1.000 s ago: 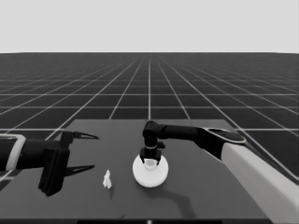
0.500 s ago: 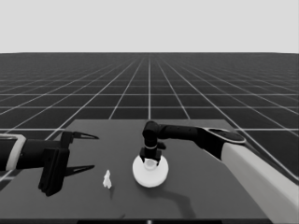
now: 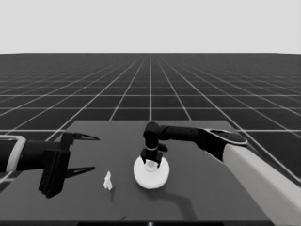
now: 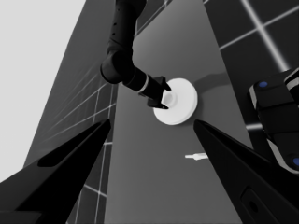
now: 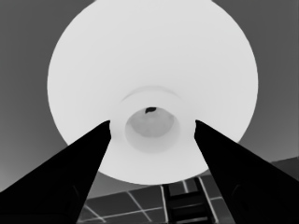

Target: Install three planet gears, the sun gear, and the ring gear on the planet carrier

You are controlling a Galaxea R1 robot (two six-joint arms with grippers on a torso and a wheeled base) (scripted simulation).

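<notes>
Head view first: nearest on the desk [image 3: 197, 197] stands a thin white piece [image 3: 108, 181], alone, toward the left. Just beside it, at the desk's left end, the left hand [image 3: 87, 153] hangs over bare desk, fingers spread wide, grasping nothing. Farther in, near the middle, lies the larger round part [image 3: 151, 172], flat on the desk. The right hand [image 3: 150, 162] points straight down over its raised centre hub, its fingers [image 5: 70, 177] released, one on each side of the hub and apart from it.
</notes>
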